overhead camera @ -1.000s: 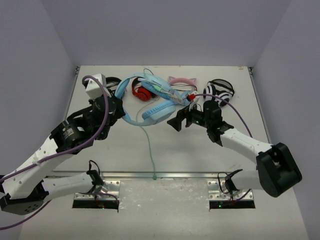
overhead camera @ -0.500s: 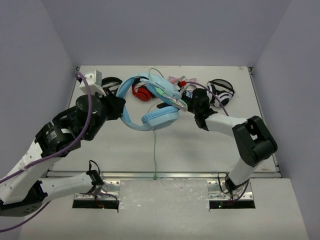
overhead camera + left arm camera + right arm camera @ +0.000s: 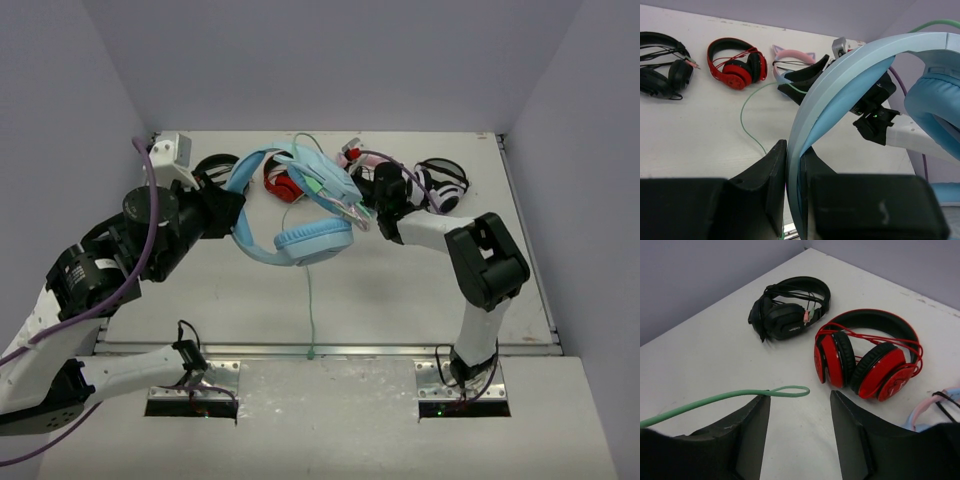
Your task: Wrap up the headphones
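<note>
White tabletop point(image 3: 400, 300) enclosed by plain grey walls point(image 3: 330, 60). The headphones point(image 3: 290, 243) hang left of centre, apparently clear of the surface. They are carried by the headband point(image 3: 840, 80), which the left tool point(image 3: 794, 185) pinches edge-on between its pressed-together fingers. This grip presumably fixes the frame so that the cable point(image 3: 308, 300) can be wound round it. The lower cup point(image 3: 318, 238) faces the near side; the upper cup point(image 3: 322, 178) tilts toward the rear. The cable crosses the upper cup in what look like a few turns, then drops from below the lower cup to the near edge. The right tool point(image 3: 797, 430), just beside the upper cup, stands spread. A loop of cable lies across one finger and ends above the gap, placed, it seems, for taking up slack; no grip on it shows yet. Along the rear lie a black pair point(image 3: 787, 307), a red pair point(image 3: 865, 360), a cat-ear pair point(image 3: 792, 55) and a white-and-black pair point(image 3: 440, 185), not involved in the work.
</note>
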